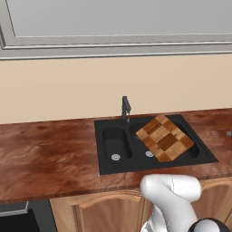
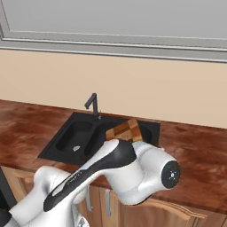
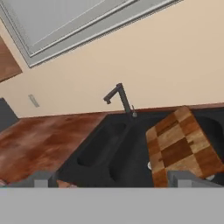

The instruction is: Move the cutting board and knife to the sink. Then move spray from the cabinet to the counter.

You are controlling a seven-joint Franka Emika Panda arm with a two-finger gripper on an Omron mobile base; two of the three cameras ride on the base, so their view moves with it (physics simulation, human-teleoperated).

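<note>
Cutting board (image 1: 165, 137) lay tilted in the larger basin of the sink (image 1: 108, 165), long axis diagonal across it. Claw (image 3: 112, 179) stood wide and empty, just short of the board, which lay ahead and right.

Text on cutting board (image 1: 165, 138): none legible.
Text on sink (image 1: 110, 162): none.
Text on desk (image 1: 50, 152): none.
Text on wall/cabinet: none.
Labels, brands, nos., signs: none readable in any view.
</note>
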